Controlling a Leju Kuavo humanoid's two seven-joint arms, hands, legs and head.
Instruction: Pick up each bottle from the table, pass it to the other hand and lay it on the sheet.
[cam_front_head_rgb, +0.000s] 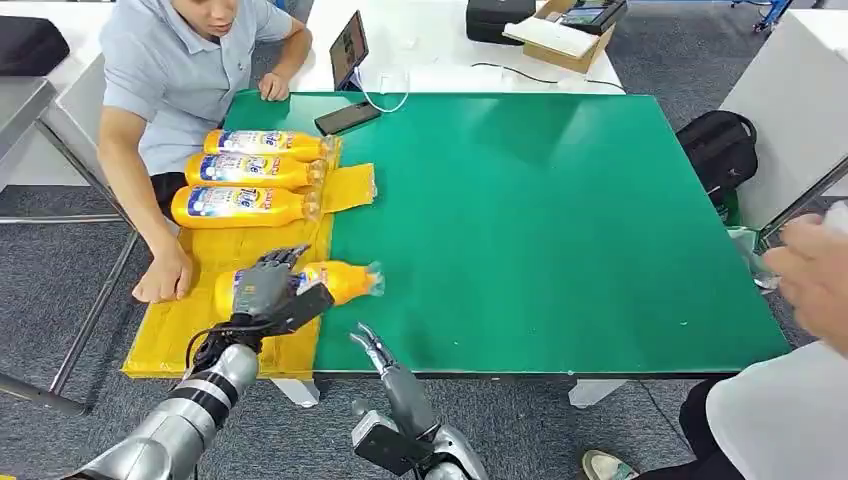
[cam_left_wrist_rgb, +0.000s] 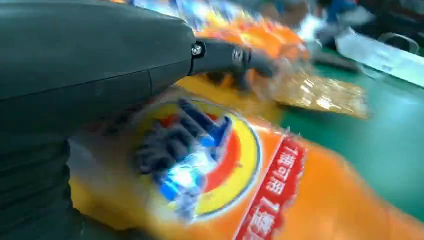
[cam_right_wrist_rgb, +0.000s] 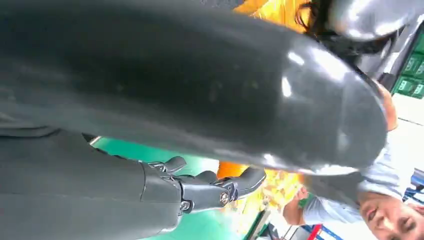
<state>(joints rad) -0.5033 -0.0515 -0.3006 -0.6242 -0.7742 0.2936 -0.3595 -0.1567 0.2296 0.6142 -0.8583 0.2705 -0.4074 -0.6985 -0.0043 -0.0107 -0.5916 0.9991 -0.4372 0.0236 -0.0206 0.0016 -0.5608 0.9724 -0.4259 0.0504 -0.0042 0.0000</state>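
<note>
Three orange bottles (cam_front_head_rgb: 262, 143) (cam_front_head_rgb: 250, 170) (cam_front_head_rgb: 235, 205) lie side by side at the far end of the yellow sheet (cam_front_head_rgb: 180, 330). Nearer to me another orange bottle (cam_front_head_rgb: 345, 280) lies across the sheet's right edge, its neck over the green mat (cam_front_head_rgb: 560, 220). My left hand (cam_front_head_rgb: 265, 285) is over this bottle's labelled body, fingers stretched out past it rather than wrapped round. The left wrist view shows the label (cam_left_wrist_rgb: 200, 160) close under the palm and a straight finger (cam_left_wrist_rgb: 230, 56) above it. My right hand (cam_front_head_rgb: 375, 350) hangs at the table's front edge, holding nothing.
A seated person at the left rests a hand (cam_front_head_rgb: 165, 275) on the sheet beside my left hand. A phone (cam_front_head_rgb: 347, 117) and a tablet (cam_front_head_rgb: 348, 48) are at the mat's far edge. Another person's hand (cam_front_head_rgb: 815, 275) is at the right. A black bag (cam_front_head_rgb: 720, 145) lies on the floor.
</note>
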